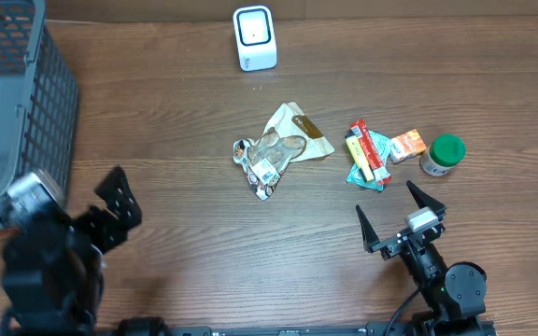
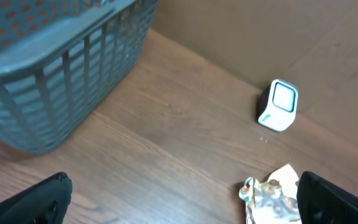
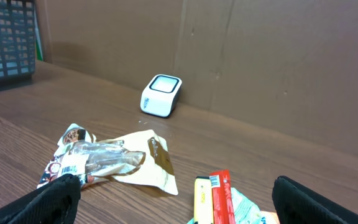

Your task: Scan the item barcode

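Left gripper and right gripper both hover, jaws spread wide apart

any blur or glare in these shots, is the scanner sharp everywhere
Overhead: even light, soft shadows, scanner crisp. Left wrist: softer overall, basket and scanner slightly blurred. Right wrist: sharpest view, scanner clear, faint sheen on the clear wrapper.

Wood table, basket, scanner, crumpled wrappers, snack pkts, green-lid jar

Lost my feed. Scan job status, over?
Left tool open, right tool open, both empty. Snack packets mid-table, ungrasped. Scanner at far edge, nothing in between.
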Action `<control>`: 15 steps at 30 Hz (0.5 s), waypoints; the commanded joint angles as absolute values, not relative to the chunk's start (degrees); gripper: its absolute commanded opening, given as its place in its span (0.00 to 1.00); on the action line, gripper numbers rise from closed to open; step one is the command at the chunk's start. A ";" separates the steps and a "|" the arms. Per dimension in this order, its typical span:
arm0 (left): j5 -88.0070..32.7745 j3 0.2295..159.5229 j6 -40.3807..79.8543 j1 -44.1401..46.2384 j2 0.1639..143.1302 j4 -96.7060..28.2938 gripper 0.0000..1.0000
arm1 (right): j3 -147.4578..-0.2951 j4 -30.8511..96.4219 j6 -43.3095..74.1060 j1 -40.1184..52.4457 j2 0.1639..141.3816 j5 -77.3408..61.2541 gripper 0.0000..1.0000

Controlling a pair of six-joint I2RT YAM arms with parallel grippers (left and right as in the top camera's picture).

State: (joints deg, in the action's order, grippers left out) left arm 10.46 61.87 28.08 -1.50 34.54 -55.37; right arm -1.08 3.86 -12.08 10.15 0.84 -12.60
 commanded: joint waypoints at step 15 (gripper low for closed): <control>4.38 24.91 27.38 -1.08 3.36 2.13 1.00 | -0.45 3.57 -12.25 9.93 0.16 -12.10 1.00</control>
State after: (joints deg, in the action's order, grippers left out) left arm 5.15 30.17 28.08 -1.50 7.11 -1.45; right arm -1.06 3.90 -12.03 10.15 0.84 -12.60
